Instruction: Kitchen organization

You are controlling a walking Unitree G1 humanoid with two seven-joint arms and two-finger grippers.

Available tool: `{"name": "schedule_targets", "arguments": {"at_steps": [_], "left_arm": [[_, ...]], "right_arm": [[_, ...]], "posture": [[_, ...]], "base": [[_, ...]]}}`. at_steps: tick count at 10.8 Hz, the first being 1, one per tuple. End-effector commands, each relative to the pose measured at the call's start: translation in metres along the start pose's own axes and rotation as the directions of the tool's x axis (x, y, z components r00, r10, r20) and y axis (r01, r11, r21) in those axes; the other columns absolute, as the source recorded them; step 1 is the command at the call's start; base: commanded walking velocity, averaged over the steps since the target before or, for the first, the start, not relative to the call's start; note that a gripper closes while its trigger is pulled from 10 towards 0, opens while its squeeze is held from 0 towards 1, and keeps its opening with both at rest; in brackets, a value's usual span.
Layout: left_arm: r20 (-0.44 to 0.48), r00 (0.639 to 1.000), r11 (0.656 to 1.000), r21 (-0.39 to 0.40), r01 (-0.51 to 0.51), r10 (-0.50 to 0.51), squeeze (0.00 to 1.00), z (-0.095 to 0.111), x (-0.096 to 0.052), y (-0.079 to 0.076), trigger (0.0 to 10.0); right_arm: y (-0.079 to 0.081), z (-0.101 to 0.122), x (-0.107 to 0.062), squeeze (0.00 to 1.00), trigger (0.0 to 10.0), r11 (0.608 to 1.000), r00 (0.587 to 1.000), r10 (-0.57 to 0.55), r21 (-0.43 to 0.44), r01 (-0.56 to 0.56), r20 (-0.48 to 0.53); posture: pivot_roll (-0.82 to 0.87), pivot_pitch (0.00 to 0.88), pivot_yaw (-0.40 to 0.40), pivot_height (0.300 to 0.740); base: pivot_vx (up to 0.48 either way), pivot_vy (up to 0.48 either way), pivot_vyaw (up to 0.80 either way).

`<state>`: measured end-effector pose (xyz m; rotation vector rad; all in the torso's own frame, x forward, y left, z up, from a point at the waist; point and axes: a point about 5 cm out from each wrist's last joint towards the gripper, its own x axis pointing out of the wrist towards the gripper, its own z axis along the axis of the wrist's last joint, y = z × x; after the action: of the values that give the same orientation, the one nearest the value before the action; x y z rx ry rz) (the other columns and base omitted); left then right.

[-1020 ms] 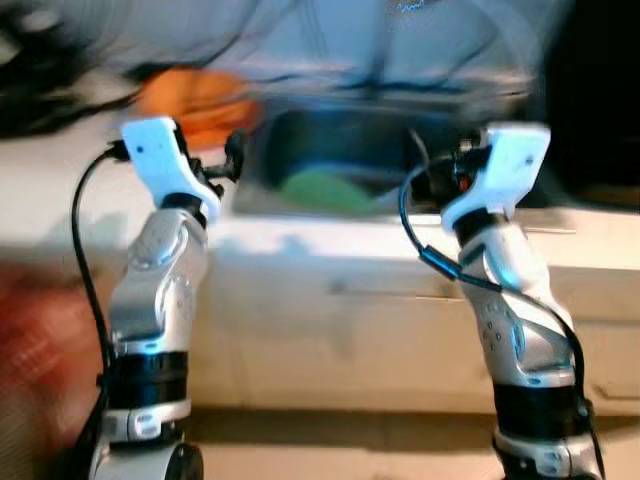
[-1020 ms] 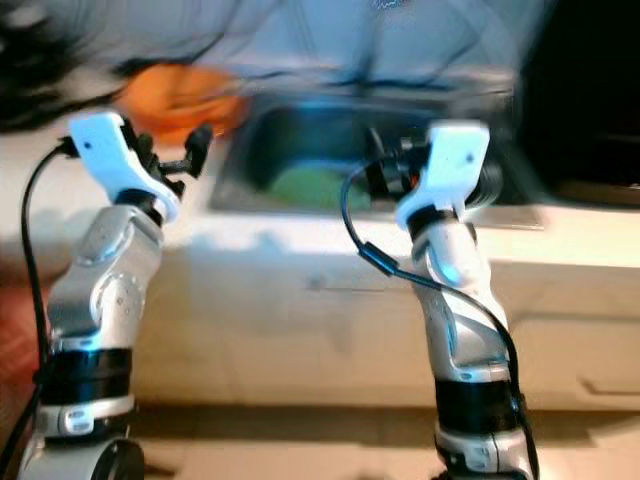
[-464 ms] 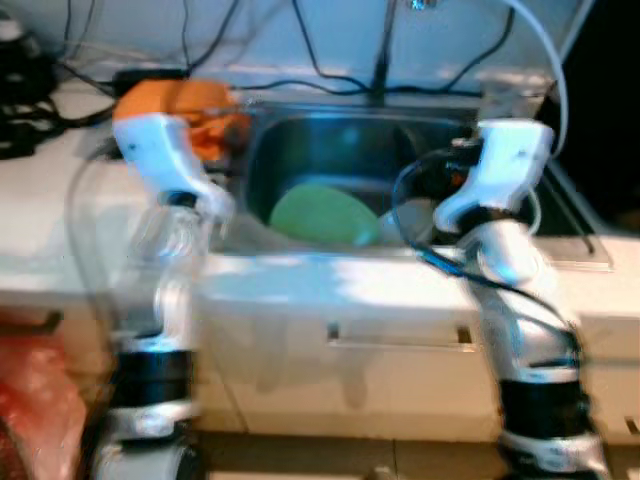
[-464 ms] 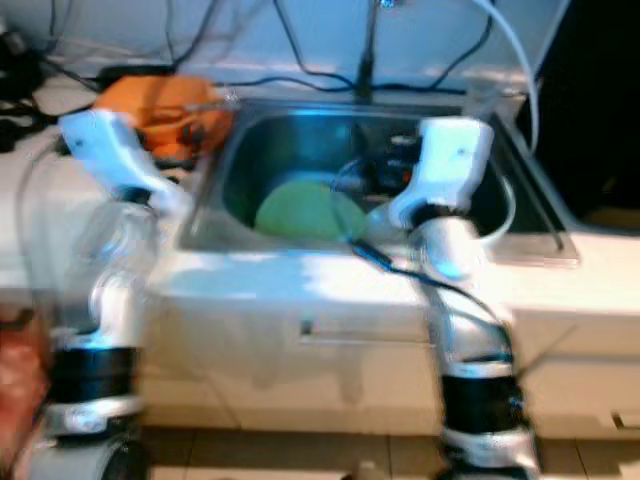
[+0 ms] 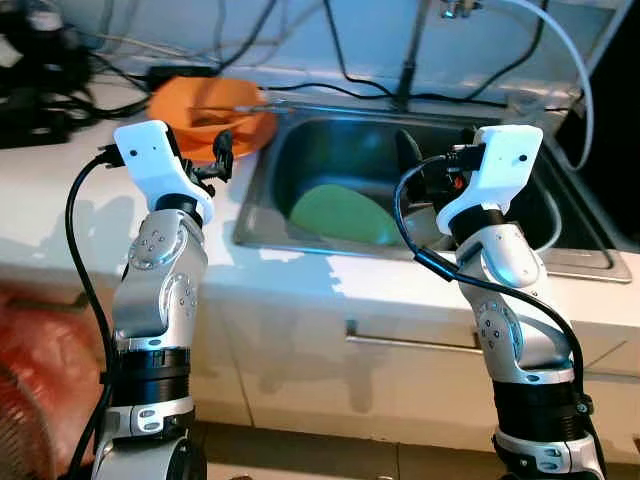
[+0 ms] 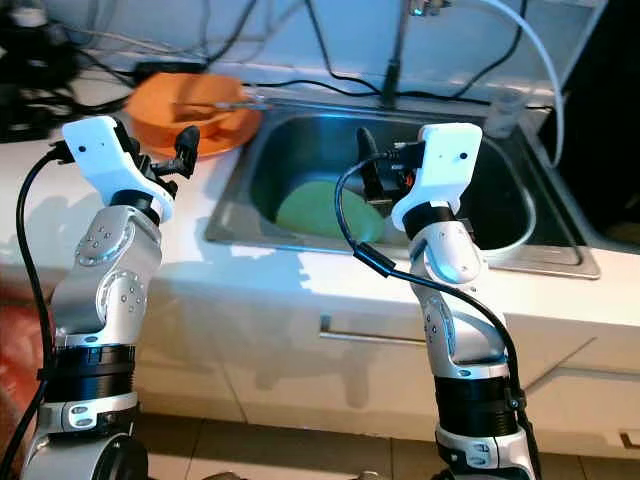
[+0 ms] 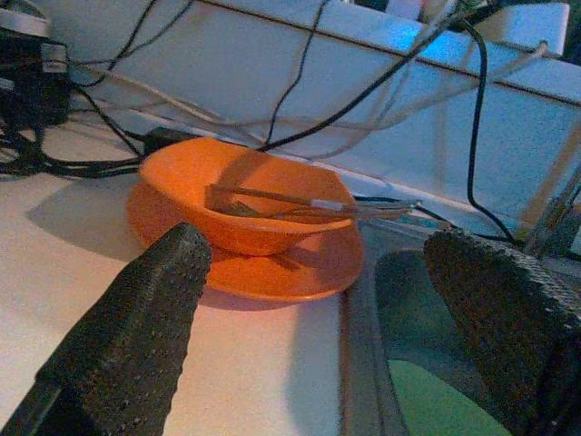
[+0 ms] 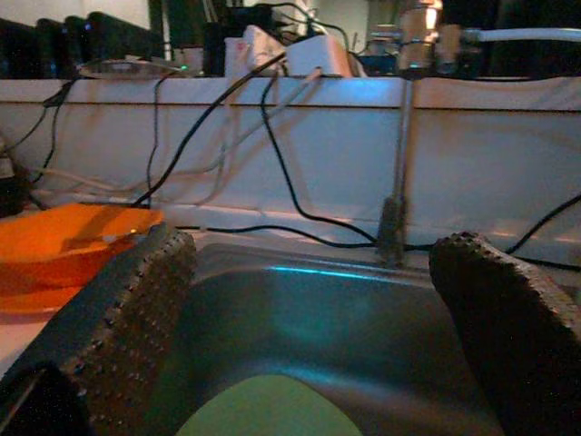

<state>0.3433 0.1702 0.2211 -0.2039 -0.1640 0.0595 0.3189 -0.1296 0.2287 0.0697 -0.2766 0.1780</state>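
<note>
An orange bowl with utensils in it sits on an orange plate on the white counter, just left of the steel sink. A green plate lies in the sink basin. My left gripper is raised over the counter just in front of the bowl, open and empty, and points at the bowl. My right gripper hovers over the sink's front edge, open and empty, aimed across the basin above the green plate.
A faucet and a white hose stand behind the sink. Black cables run along the back wall, with black devices at the far left. A drawer handle is below the counter, and something red is at lower left.
The camera has swung and settled, so the blurred view is now sharp and looks more down into the sink. Both arms hold the same raised pose with open fingers.
</note>
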Motion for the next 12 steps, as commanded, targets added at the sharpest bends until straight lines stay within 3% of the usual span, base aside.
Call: {"name": "schedule_targets", "arguments": {"at_steps": [1, 3, 7, 12], "left_arm": [[-0.006, 1.000, 1.000, 0.010, -0.012, 0.012, 0.00, 0.000, 0.003, -0.001, 10.0], [-0.014, 1.000, 1.000, 0.014, -0.016, 0.016, 0.00, -0.001, 0.004, 0.000, 10.0], [-0.044, 0.999, 1.000, 0.017, -0.018, 0.019, 0.00, -0.003, 0.008, 0.005, 10.0], [-0.058, 0.998, 0.999, -0.003, -0.036, 0.035, 0.00, 0.001, 0.017, 0.010, 10.0]], "right_arm": [[-0.002, 0.002, 0.000, 0.00, 10.0, 1.000, 1.000, -0.010, 0.002, 0.010, 0.005], [-0.003, 0.001, 0.000, 0.00, 10.0, 1.000, 1.000, -0.019, 0.010, 0.019, 0.001], [-0.003, -0.001, -0.002, 0.00, 10.0, 0.999, 1.000, -0.026, 0.019, 0.026, -0.007], [-0.004, -0.002, -0.007, 0.00, 10.0, 0.999, 0.999, -0.032, 0.019, 0.032, -0.018]], "posture": [[-0.06, 0.056, -0.021, 0.740], [-0.06, 0.057, -0.020, 0.740], [-0.06, 0.067, -0.015, 0.740], [-0.07, 0.090, -0.010, 0.740]], "base": [[0.000, 0.000, 0.79], [0.000, 0.000, 0.57], [0.000, 0.000, 0.00], [0.368, 0.000, 0.00]]}}
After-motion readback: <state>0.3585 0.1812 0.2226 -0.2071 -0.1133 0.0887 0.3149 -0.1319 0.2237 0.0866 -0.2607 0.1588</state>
